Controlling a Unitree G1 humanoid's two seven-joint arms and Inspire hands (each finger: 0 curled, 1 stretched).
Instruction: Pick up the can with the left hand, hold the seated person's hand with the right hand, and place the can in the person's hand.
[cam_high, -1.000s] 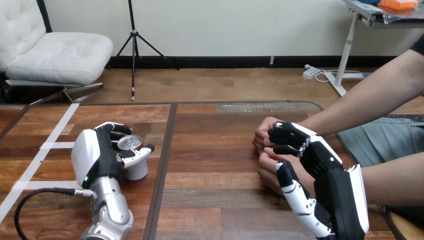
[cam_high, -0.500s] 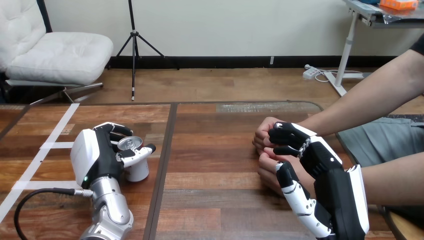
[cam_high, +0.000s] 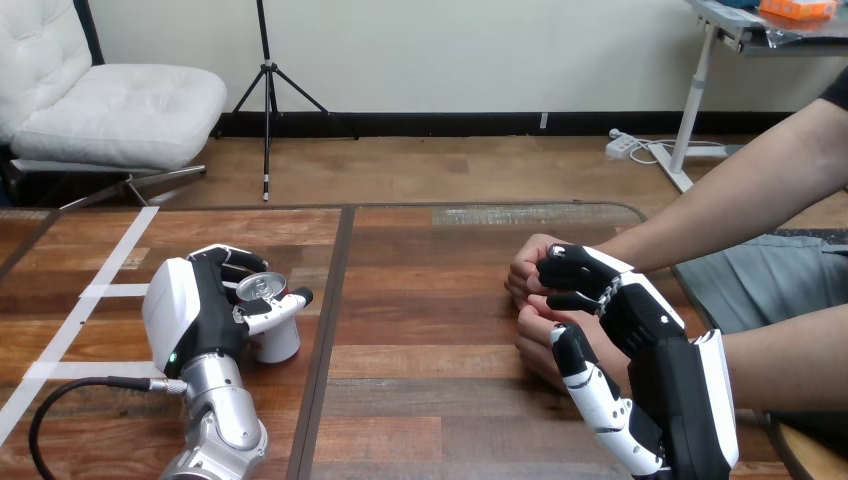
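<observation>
The right hand (cam_high: 660, 340) is partly open: its fingers curl over the person's hand (cam_high: 528, 275), with the thumb beneath it. The left hand (cam_high: 190, 315) wraps the small drink can (cam_high: 272, 335), fingers behind and thumb in front. The can stands upright inside this grasp, apparently on the counter (cam_high: 430, 330). Judgement: light, smooth, thin-walled, easily dented. Grip the side wall at mid-height with moderate force.

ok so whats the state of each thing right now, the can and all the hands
can: upright, seemingly standing on the table
left hand: fingers and thumb curled round the can
right hand: fingers curled over the person's hands, thumb at their near side
person's hands: together, one above the other, no can in them
</observation>
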